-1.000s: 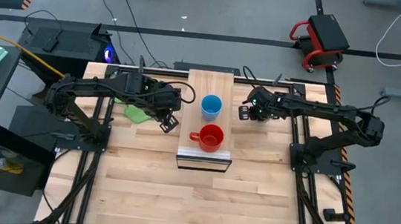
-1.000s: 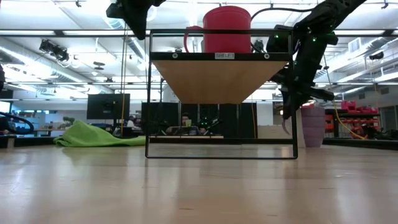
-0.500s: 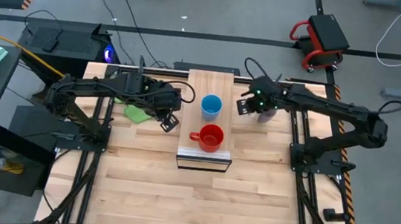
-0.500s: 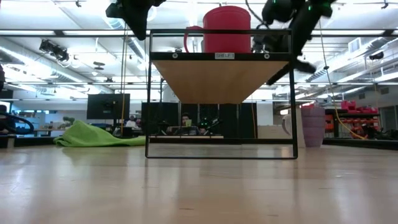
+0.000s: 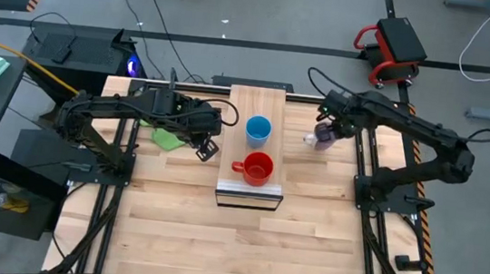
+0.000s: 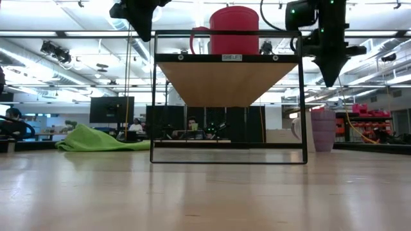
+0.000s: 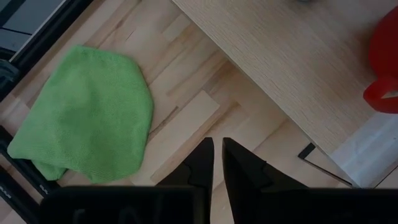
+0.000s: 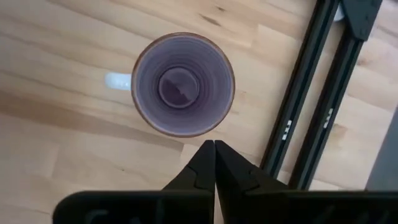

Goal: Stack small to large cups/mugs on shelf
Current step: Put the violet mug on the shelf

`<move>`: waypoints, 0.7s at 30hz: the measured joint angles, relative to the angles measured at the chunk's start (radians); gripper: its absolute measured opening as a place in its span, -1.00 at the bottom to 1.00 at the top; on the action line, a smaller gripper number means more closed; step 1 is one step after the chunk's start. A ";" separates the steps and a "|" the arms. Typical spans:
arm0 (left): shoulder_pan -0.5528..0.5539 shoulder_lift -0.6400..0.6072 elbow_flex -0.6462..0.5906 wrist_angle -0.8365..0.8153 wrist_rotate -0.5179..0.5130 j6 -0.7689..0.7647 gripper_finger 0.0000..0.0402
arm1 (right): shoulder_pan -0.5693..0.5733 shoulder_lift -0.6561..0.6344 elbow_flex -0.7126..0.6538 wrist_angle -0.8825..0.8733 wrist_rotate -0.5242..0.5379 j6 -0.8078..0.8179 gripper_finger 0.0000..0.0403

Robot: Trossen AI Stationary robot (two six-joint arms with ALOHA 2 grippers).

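**3 cups, 2 on the shelf**

High view: the light-wood plank shelf (image 5: 258, 111) carries 2 vessels, a round blue cup (image 5: 258, 129) and a glossy red mug (image 5: 257, 167) with a handle. The purple mug (image 5: 323, 139) stands on the plank table (image 5: 216, 234), right of the shelf, under the right end effector (image 5: 329, 128). The left end effector (image 5: 206, 149) hangs left of the shelf, near 1 crumpled green cloth (image 5: 166, 138).

Low view: a small label on the shelf's dark front edge reads "SHELF".

Left wrist view: its fingers are together.

Right wrist view: its fingers are together above the ridged, opaque purple mug's rim.
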 joint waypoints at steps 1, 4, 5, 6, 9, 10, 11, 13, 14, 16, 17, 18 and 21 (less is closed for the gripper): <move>0.000 0.000 0.000 0.001 0.000 0.000 -0.78 | -0.017 0.000 -0.001 0.000 -0.006 -0.003 -0.93; 0.000 0.000 0.000 0.003 0.000 0.000 -0.78 | -0.081 0.000 -0.001 0.009 -0.036 -0.039 -0.87; 0.000 0.000 0.000 0.005 0.000 -0.001 -0.79 | -0.102 0.000 -0.001 0.012 -0.050 -0.056 -0.84; 0.000 0.000 0.000 0.006 0.000 -0.001 -0.79 | -0.122 0.000 -0.001 0.019 -0.064 -0.076 -0.82; 0.000 0.000 0.000 0.006 0.000 -0.004 -0.80 | -0.167 0.005 -0.002 0.048 -0.096 -0.146 -0.73; 0.000 0.000 0.000 0.007 0.000 -0.005 -0.80 | -0.180 0.007 -0.002 0.058 -0.099 -0.165 -0.69; 0.000 0.000 0.000 0.007 0.000 -0.007 -0.80 | -0.191 0.008 -0.002 0.070 -0.099 -0.178 -0.66; 0.000 0.000 0.000 0.007 0.000 -0.011 -0.80 | -0.215 0.015 -0.002 0.079 -0.099 -0.196 -0.59; 0.000 0.000 0.000 0.007 0.000 -0.012 -0.79 | -0.224 0.022 -0.002 0.077 -0.099 -0.203 -0.55; 0.000 0.000 0.000 0.008 0.000 -0.017 -0.78 | -0.249 0.039 -0.002 0.070 -0.102 -0.215 -0.49; 0.000 0.000 0.000 0.007 0.000 -0.021 -0.78 | -0.258 0.048 -0.002 0.067 -0.103 -0.218 -0.46; 0.000 0.000 0.000 0.007 0.000 -0.026 -0.78 | -0.265 0.057 -0.002 0.067 -0.103 -0.221 -0.44; -0.001 0.000 0.000 0.007 0.000 -0.038 -0.80 | -0.278 0.080 -0.002 0.071 -0.104 -0.228 -0.39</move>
